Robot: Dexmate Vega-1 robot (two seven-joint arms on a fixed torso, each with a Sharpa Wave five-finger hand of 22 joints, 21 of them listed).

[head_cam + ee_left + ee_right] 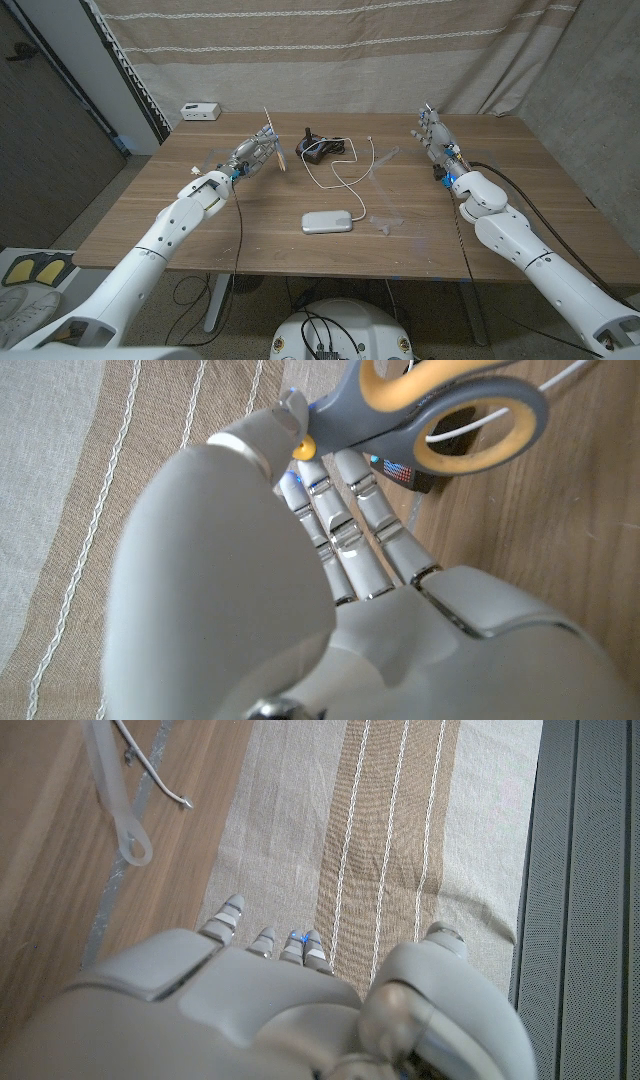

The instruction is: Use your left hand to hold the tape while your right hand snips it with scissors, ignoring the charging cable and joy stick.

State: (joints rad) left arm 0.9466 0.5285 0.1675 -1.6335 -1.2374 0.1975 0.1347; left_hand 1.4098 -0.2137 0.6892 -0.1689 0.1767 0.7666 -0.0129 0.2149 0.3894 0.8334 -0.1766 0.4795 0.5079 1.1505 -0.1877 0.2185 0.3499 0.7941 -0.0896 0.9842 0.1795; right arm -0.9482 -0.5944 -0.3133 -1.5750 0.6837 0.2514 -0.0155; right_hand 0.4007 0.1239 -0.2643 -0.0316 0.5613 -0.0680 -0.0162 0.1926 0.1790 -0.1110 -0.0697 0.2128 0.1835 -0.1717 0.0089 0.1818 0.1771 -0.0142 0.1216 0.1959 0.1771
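Note:
My left hand (252, 154) is raised over the table's far left part and grips the scissors (273, 138). Their blades point up. In the left wrist view the grey and yellow scissor handles (440, 410) sit at the fingertips (318, 485) of my left hand (300, 590). A clear strip of tape (112, 795) ending in a loop lies over the wood, apart from my right hand (290, 1000). A crumpled clear bit of tape (383, 222) lies on the table near the middle. My right hand (436, 137) is lifted at the far right, fingers apart, nothing in it.
A black joy stick (316, 148) stands at the far middle, with a white cable (345, 172) curling toward a flat white charger (330, 221). A small white box (200, 110) sits at the far left corner. A striped curtain (330, 50) hangs behind the wooden table (200, 235).

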